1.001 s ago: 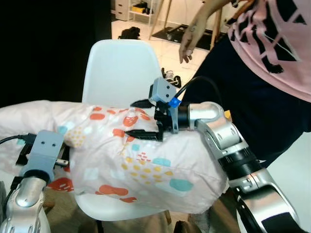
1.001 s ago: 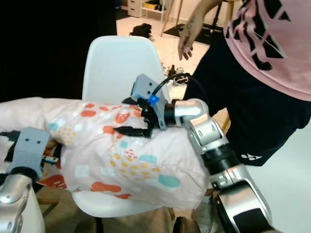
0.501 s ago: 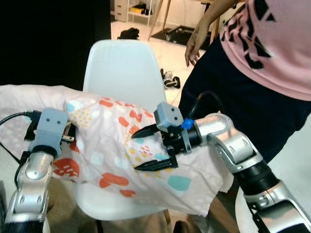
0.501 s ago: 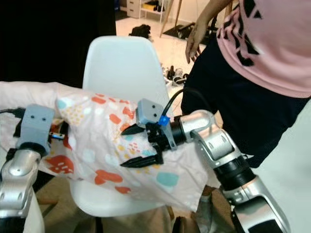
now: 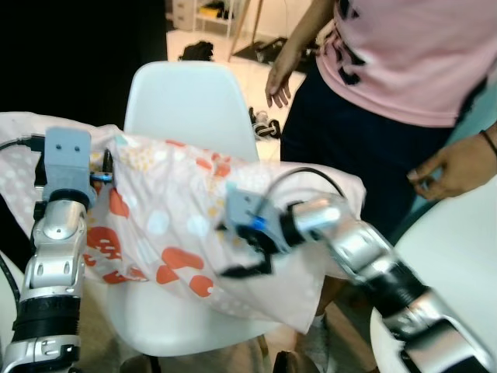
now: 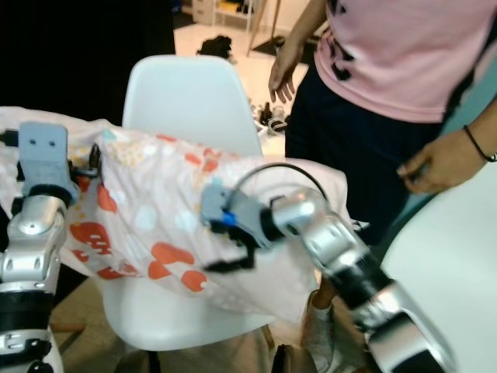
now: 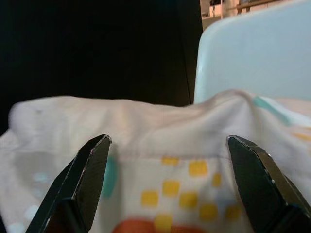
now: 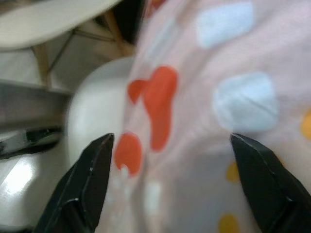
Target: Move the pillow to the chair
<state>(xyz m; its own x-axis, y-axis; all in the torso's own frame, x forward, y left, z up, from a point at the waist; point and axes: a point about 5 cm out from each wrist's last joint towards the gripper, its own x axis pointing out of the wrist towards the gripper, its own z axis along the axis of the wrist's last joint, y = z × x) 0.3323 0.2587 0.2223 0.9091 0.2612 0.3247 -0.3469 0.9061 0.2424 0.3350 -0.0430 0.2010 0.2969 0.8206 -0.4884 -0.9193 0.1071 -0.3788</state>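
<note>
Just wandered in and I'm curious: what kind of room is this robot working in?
Probably a lived-in home: a white chair under a patterned pillow, shoes on the tiled floor, shelving behind.

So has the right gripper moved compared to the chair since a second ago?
Yes. The right gripper has dropped from level with the white chair's backrest to a little lower, above the seat, its open fingers against the pillow.

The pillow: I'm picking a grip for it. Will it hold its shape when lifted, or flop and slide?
The pillow will probably flop: it sags over the chair seat and hangs past the sides. It looks light for its bulk, draping in soft folds. Its cover seems loose, so it may slip; the left gripper and right gripper both have open jaws.
</note>
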